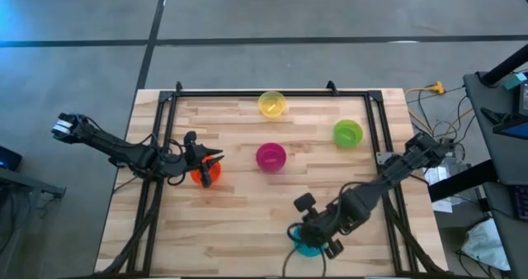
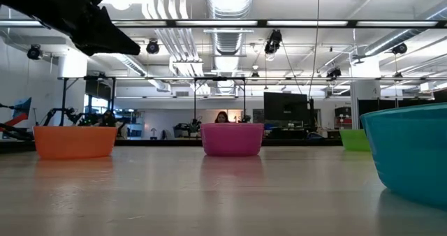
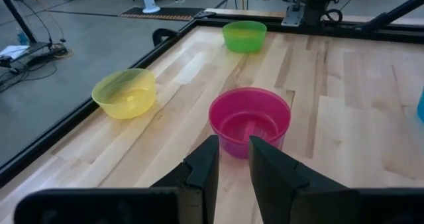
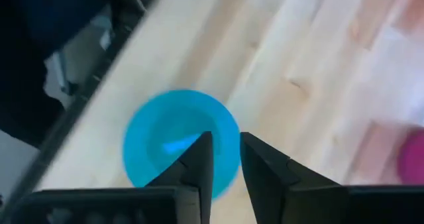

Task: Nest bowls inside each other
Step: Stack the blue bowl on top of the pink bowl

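Observation:
Five bowls stand upright on their bases on the wooden table. The yellow bowl (image 1: 271,104) is near the far edge, with the green bowl (image 1: 347,133) to its right and the pink bowl (image 1: 271,157) in the middle. My left gripper (image 1: 213,157) hangs above the orange bowl (image 1: 204,174), narrowly open and pointing toward the pink bowl (image 3: 250,121). My right gripper (image 4: 225,151) hovers over the teal-blue bowl (image 4: 179,141) near the near edge. It points down and is narrowly open, its fingers well above the rim.
A black metal frame (image 1: 247,92) runs around the tabletop. Bare wood lies between the pink bowl and the teal-blue bowl (image 1: 307,246). In the low view the orange bowl (image 2: 75,142) sits under the left arm (image 2: 84,19). Cables and equipment lie off the table's right side.

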Action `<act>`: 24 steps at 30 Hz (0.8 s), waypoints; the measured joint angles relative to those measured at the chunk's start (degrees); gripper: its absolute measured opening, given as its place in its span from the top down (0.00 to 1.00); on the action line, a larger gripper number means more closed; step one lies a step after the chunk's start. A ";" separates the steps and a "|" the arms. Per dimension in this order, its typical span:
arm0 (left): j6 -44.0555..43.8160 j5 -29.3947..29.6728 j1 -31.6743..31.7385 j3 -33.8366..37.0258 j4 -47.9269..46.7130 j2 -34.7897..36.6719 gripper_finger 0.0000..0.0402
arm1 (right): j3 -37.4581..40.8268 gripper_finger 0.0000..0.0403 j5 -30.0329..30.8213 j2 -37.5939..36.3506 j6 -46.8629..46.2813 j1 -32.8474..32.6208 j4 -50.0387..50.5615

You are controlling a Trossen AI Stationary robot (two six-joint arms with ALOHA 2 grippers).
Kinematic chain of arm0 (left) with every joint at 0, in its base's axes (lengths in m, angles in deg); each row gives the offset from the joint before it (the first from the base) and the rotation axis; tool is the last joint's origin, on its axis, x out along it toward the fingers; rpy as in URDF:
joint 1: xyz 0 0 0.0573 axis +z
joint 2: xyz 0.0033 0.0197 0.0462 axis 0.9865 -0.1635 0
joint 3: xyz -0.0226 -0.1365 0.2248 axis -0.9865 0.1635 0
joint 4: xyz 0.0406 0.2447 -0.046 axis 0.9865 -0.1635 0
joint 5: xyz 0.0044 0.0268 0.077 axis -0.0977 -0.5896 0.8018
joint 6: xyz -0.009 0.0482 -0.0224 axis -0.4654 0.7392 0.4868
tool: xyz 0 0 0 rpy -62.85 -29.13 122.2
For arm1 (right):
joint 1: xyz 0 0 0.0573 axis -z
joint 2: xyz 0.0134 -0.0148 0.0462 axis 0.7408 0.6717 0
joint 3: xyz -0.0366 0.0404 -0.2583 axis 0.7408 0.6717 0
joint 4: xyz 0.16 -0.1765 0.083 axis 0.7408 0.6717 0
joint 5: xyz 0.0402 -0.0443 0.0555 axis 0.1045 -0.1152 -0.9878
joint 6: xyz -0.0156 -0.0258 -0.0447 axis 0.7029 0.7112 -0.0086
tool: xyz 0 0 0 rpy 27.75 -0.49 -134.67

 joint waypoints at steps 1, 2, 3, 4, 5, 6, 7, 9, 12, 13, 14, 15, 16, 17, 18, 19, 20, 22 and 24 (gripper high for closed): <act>0.01 -0.20 0.00 0.00 0.06 -0.05 0.83 | 0.00 0.82 0.18 0.13 0.70 0.54 0.67; 0.09 -0.35 0.00 0.00 0.16 -0.06 0.83 | 0.00 0.81 0.31 0.24 1.39 1.15 1.44; 0.27 -0.43 0.00 0.00 0.63 -0.11 0.83 | 0.02 0.81 0.36 0.41 2.07 1.75 2.03; 0.32 -0.47 0.00 0.00 1.09 -0.25 0.83 | 0.06 0.81 0.36 0.54 2.52 2.39 2.09; 0.36 -0.50 0.00 0.00 1.22 -0.31 0.83 | 0.07 0.81 0.34 0.69 2.70 2.90 1.94; 0.37 -0.49 0.00 0.00 1.16 -0.32 0.83 | 0.07 0.81 0.34 0.89 2.92 3.48 1.85; 0.37 -0.48 0.00 0.00 1.21 -0.35 0.83 | 0.07 0.81 0.34 1.13 3.10 3.91 1.95; 0.37 -0.48 0.00 0.00 1.19 -0.51 0.83 | 0.07 0.81 0.35 1.54 3.45 4.45 2.05; 0.40 -0.48 0.00 0.00 1.15 -0.82 0.83 | 0.09 0.81 0.36 1.75 3.87 4.68 2.16; 0.56 -0.48 0.00 0.00 1.14 -0.96 0.83 | 0.13 0.81 0.34 1.75 4.17 4.66 2.16; 1.22 -0.48 0.02 0.00 1.14 -1.09 0.83 | 0.18 0.81 0.34 1.75 4.23 4.64 2.18; 1.60 -0.48 0.02 0.00 1.12 -1.22 0.83 | 0.30 0.81 0.32 1.75 4.25 4.60 2.14; 1.64 -0.48 0.02 0.00 1.22 -1.41 0.83 | 0.45 0.81 0.32 1.75 4.21 4.60 2.13; 1.65 -0.46 0.02 0.00 1.34 -1.62 0.83 | 0.66 0.81 0.33 1.75 4.21 4.61 2.11; 1.80 -0.48 0.02 0.00 1.38 -1.75 0.83 | 0.94 0.81 0.34 1.75 4.25 4.64 2.05; 1.93 -0.48 0.02 0.00 1.68 -1.88 0.83 | 1.40 0.81 0.34 1.75 4.32 4.68 1.86; 1.96 -0.46 0.04 0.02 2.34 -2.03 0.83 | 2.01 0.81 0.34 1.75 4.40 4.74 1.42; 2.51 -0.45 0.04 0.02 2.96 -2.16 0.83 | 3.59 0.81 0.33 1.75 4.60 4.97 0.11; 4.39 -0.48 0.04 0.02 4.21 -2.43 0.83 | 5.45 0.81 0.32 1.75 4.60 5.12 -1.54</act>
